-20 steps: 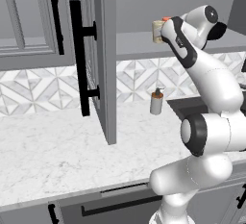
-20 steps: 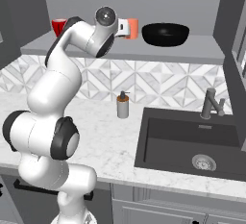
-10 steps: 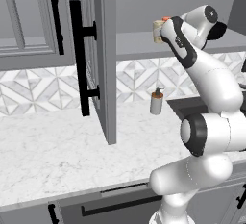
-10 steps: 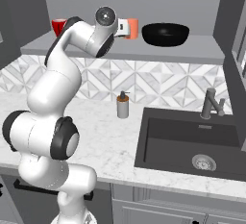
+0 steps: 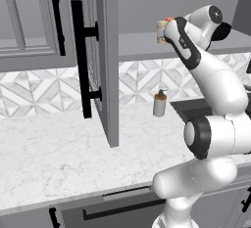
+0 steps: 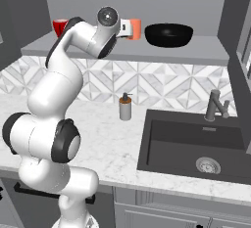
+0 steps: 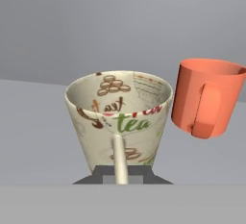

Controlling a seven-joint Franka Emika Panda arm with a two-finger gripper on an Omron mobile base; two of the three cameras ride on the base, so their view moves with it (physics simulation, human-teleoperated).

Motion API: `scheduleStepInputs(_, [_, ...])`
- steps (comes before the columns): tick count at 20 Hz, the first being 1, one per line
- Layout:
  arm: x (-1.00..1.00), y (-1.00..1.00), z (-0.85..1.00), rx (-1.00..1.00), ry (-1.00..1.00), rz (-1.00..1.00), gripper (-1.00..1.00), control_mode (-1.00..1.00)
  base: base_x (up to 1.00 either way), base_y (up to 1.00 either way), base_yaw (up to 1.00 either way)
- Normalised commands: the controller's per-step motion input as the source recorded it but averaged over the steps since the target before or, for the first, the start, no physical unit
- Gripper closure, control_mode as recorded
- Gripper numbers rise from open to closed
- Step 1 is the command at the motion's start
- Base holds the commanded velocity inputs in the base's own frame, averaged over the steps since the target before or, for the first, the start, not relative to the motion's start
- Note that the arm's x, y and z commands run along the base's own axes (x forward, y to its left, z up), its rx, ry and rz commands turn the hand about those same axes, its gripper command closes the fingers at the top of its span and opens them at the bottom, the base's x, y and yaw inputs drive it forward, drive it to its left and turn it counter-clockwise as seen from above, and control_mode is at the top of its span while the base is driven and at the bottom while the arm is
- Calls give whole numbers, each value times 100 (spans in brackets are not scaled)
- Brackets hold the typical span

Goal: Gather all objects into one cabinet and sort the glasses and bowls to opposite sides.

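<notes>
My pincer (image 7: 120,177) grips beige mug (image 7: 119,119) beside orange cup (image 7: 206,100) on shelf (image 6: 196,50), to carry it left: glasses side.

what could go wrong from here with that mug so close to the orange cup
1. In the hand view the beige mug sits just beside the orange cup with a narrow gap; a sideways move might knock the cup over.
2. The black bowl stands on the same shelf beyond the cup, so a shoved cup could bump it.
3. The pincer's grip is hidden, so the mug could slip.
</notes>
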Motion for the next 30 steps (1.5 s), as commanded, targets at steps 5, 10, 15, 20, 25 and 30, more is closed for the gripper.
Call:
scheduleStepInputs(5, [-9, 6, 0, 0, 0, 0, 100, -100, 0, 0, 0])
scheduleStepInputs(10, [-11, 52, 0, -1, -1, 0, 100, -100, 0, 0, 0])
scheduleStepInputs(15, [-1, 61, 0, 0, 0, 0, 100, -100, 0, 0, 0])
scheduleStepInputs(20, [0, 51, 1, 0, 0, 0, 100, -100, 0, 0, 0])
scheduleStepInputs(25, [-2, 51, 2, 0, 1, 1, 100, -100, 0, 0, 0])
scheduleStepInputs(30, [0, 41, 0, 0, 0, 2, 100, -100, 0, 0, 0])
